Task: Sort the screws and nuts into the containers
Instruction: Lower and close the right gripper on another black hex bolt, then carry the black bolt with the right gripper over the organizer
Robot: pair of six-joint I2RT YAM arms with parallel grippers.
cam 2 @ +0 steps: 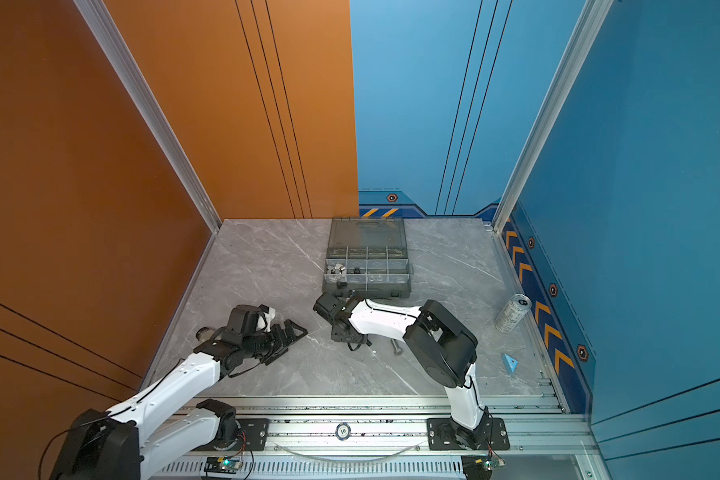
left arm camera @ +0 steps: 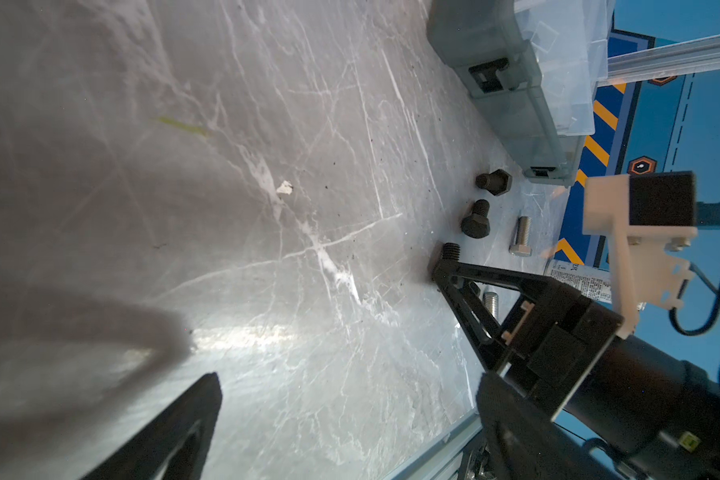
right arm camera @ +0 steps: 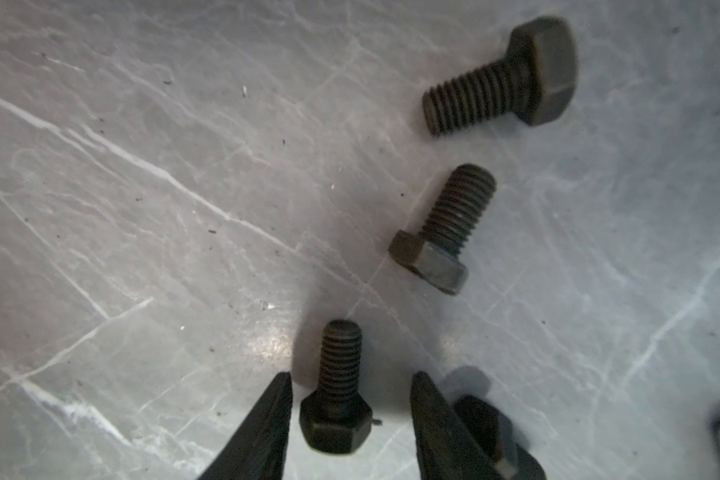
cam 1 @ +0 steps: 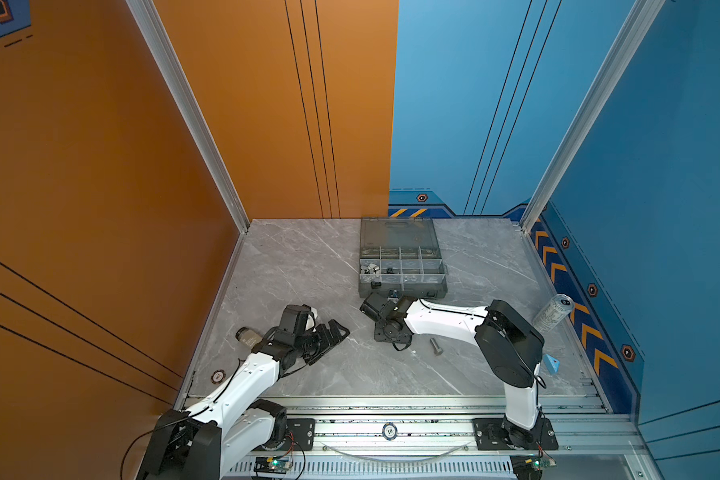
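The right claw stands apart, one fingertip on each side of a short black screw that lies flat on the worktop, with a gap on both sides. A second black screw and a third black screw lie just beyond. All three lie near the organizer box, which sits toward the far edge. The left claw gapes wide nearer the left edge.

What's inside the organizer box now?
In the organizer box, silver pieces lie in a left compartment and a black piece in the next. Their type is too small to tell; the back row is too dim.
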